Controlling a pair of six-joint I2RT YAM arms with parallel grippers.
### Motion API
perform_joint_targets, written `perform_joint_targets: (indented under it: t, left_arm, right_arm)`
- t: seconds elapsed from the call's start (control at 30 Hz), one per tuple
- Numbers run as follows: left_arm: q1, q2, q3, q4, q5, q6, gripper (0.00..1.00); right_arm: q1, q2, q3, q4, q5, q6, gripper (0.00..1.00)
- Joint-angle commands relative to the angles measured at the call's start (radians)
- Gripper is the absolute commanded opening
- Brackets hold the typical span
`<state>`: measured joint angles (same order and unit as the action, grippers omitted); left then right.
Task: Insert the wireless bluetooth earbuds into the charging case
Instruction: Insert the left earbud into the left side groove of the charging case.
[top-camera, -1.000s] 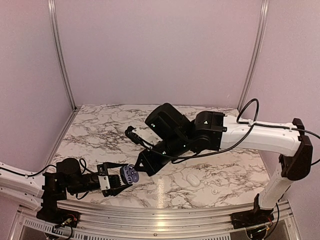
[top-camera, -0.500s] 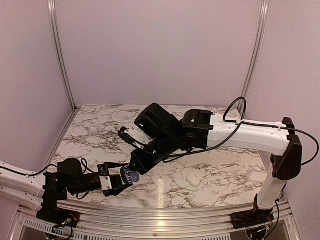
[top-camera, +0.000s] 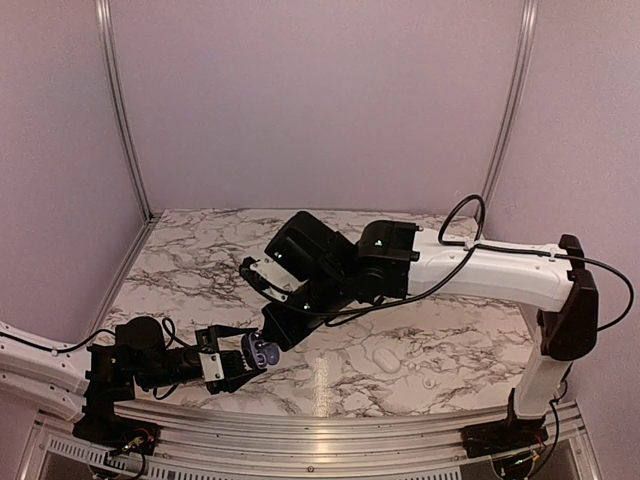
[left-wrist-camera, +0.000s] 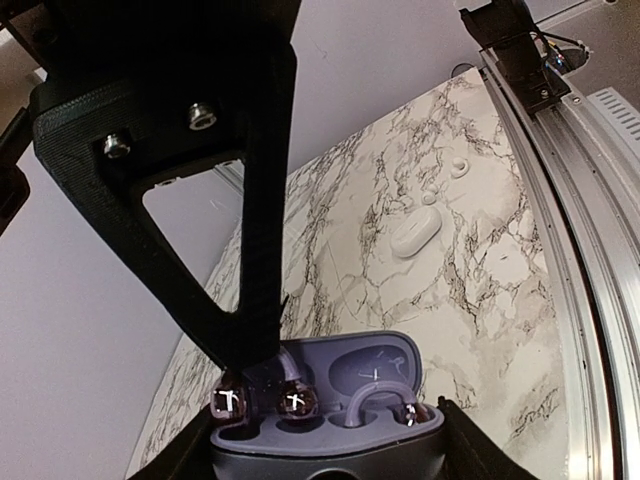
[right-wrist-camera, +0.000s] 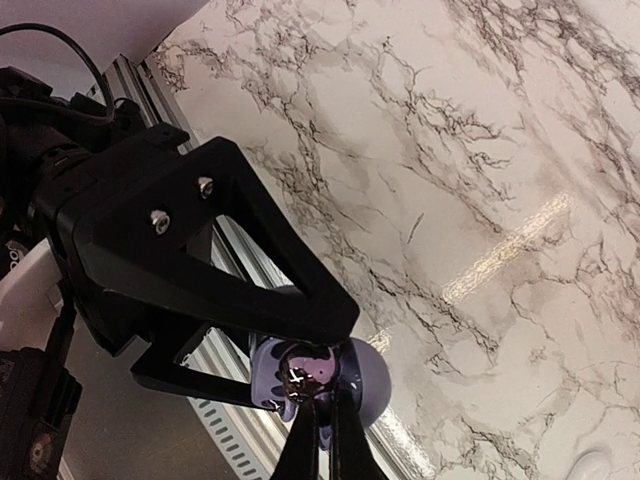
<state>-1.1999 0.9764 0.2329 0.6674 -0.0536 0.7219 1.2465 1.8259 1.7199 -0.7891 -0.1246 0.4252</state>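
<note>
Walls: plain lavender panels (top-camera: 320, 100) on three sides, with two aluminium posts (top-camera: 120, 110) in the back corners.
Table: one white marble top with dark veins (top-camera: 200, 270); one metal rail (top-camera: 300, 430) runs along its near edge.
Arms: two; the left one lies low at the near left, the right one reaches across from the right side to meet it.
Charging case: one (top-camera: 262, 350), open, at the near left of the table close to the rail. Its greyish-lavender inner face is turned towards the right arm. It is held clear of the marble.
Left gripper: (top-camera: 246, 358) its two black fingers are clamped on the sides of the charging case.
Earbuds: two, both at the case's inner face in the left wrist view. Each is a clear arch with dark shiny ends.
Left earbud: (left-wrist-camera: 297, 400) shows two dark rounds side by side, directly under the right arm's fingertip.
Right earbud: (left-wrist-camera: 413, 412) shows one dark round, sitting low in its well.
Right gripper: (right-wrist-camera: 318, 430) fingers pressed together, tips touching the dark bud over the case. Whether they pinch any part of it cannot be told.
Loose items: three, well apart from the case on the right half of the marble, one white oval object (top-camera: 385, 358) and two small white bits (top-camera: 430, 381) beside it.
</note>
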Motion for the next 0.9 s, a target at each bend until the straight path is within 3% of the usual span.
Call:
perform_joint_targets:
  t: [0.0, 0.87]
  left_arm:
    - [-0.006, -0.004, 0.036, 0.012, -0.008, -0.004, 0.23]
    - [-0.008, 0.018, 0.051, 0.003, -0.051, -0.015, 0.22]
  right_arm:
    - [0.004, 0.024, 0.050, -0.017, 0.014, -0.003, 0.00]
    - [0.019, 0.037, 0.041, 0.035, -0.036, 0.023, 0.00]
